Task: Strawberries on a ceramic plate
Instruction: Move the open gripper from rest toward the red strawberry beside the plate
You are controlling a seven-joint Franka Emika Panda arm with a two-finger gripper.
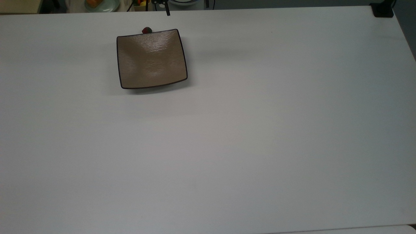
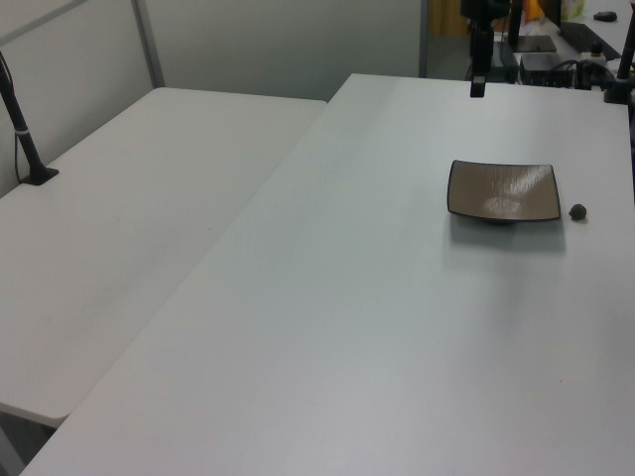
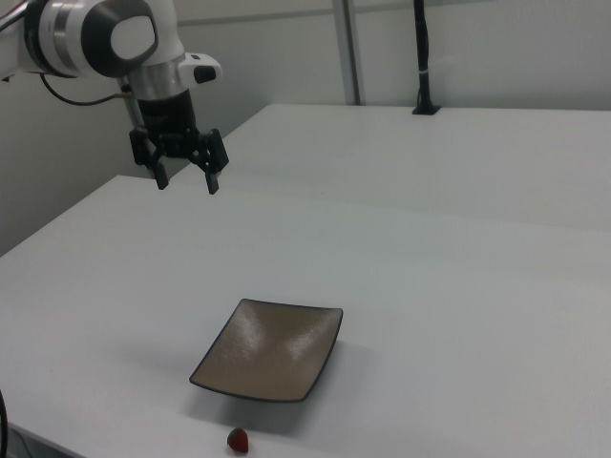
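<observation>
The tool (image 3: 181, 172) hangs released high above the worktop (image 3: 458, 286), while the strawberry (image 3: 238, 440) lies beyond the plate (image 3: 269, 350), at the worktop edge.

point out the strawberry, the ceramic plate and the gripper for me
strawberry (image 3: 238, 440), right view, on its red body
ceramic plate (image 1: 151, 59), top view, on the bare glossy centre
gripper (image 3: 186, 180), right view, midway between its open fingers
</observation>
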